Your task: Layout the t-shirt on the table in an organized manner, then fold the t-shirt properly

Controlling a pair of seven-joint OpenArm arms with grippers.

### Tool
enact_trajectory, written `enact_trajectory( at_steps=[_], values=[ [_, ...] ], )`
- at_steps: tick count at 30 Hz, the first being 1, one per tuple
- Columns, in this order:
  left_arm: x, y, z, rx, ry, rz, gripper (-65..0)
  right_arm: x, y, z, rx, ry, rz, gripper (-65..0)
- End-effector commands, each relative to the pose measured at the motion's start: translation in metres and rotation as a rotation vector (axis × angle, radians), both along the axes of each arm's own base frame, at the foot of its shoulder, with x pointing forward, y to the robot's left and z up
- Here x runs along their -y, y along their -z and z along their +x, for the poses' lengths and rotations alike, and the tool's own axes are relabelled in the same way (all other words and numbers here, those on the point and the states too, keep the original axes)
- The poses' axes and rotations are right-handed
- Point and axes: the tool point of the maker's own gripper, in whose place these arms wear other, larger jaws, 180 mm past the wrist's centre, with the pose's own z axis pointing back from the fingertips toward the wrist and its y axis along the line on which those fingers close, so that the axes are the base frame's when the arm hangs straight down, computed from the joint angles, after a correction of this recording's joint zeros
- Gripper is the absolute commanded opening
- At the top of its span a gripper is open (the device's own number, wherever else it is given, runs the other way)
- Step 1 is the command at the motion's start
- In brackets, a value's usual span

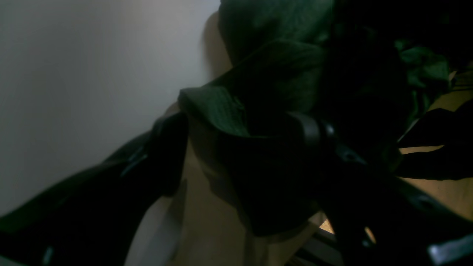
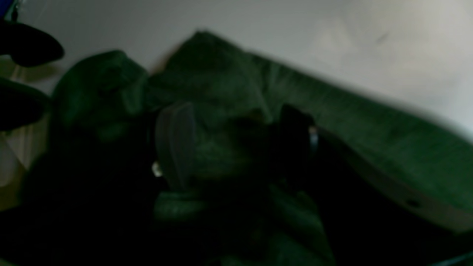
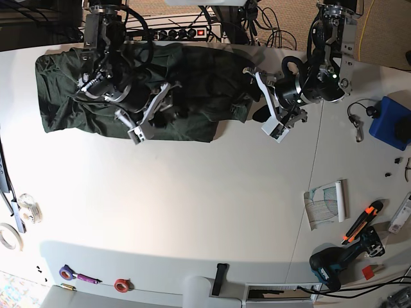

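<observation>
Left wrist view, close in: the left pincer (image 1: 240, 123) has its two black jaws standing wide apart. A folded hem of the dark green t-shirt (image 1: 281, 70) pokes up between them and lies against one jaw; as far as I can see they clamp nothing.

The right wrist view is dim and blurred. There the right pincer (image 2: 234, 136) has a bunch of the same green cloth filling the gap between its jaws, and I cannot tell whether they press on it.

In the base view the shirt lies along the far edge of the white table (image 3: 192, 205), spread wide but wrinkled, its near edge uneven. The right pincer sits over the middle of the cloth, and the left one is at the end of the shirt nearest the left arm.

Well apart from the shirt, on the left arm's side, are a blue box (image 3: 387, 122), a curled sheet of printed paper (image 3: 326, 205), an orange-handled knife (image 3: 359, 223) and a teal and black cordless drill (image 3: 335, 264). At the near edge on the other side lie a purple ring of tape (image 3: 64, 272) and a red ring of tape (image 3: 121, 284).
</observation>
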Motion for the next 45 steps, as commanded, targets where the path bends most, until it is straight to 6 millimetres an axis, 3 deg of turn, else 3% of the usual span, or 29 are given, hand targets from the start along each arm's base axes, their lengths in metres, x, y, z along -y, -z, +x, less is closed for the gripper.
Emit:
enact_trajectory(
  at_steps=[1,5,10,15,21,24,28,32,35,43,45],
  values=[
    [0.002,-0.012,0.007,0.041,-0.001,-0.026,-26.6,-0.005,-0.009,0.005,0.029,-0.002,0.045,-29.3],
    [0.002,-0.012,0.007,0.041,-0.001,-0.026,-26.6,-0.004,-0.004,0.002,-0.011,0.006,0.045,-30.5],
    [0.002,-0.011,0.006,0.041,-0.001,-0.026,-26.6,-0.005,-0.010,0.007,0.014,0.001,0.045,-53.3],
    [0.002,-0.011,0.006,0.040,-0.001,-0.026,-26.6,-0.004,-0.028,0.032,0.083,0.002,0.034,-64.7],
    [0.002,-0.011,0.006,0.040,-0.001,-0.027,-26.6,0.017,-0.055,0.075,0.217,0.042,-0.106,-65.0],
    [0.002,-0.011,0.006,0.040,-0.001,-0.026,-26.6,0.024,-0.061,0.085,0.242,0.056,-0.150,-65.0],
    [0.002,-0.012,0.008,0.039,-0.015,-0.031,-25.7,0.022,-0.059,0.082,0.227,0.052,-0.142,-65.0],
    [0.005,-0.026,0.019,0.110,-0.046,-0.090,-25.0,0.018,-0.051,0.072,0.176,0.035,-0.122,-65.0],
    [0.003,-0.029,0.030,0.121,-0.093,-0.101,-25.0,0.021,-0.043,0.066,0.132,0.030,-0.148,-59.8],
    [0.027,-0.006,0.063,0.007,-0.126,-0.222,-25.0,0.030,-0.039,0.067,0.128,0.044,-0.202,-60.4],
    [0.036,-0.004,0.073,-0.015,-0.119,-0.250,-25.0,0.040,-0.034,0.067,0.118,0.067,-0.257,-65.0]
  ],
)
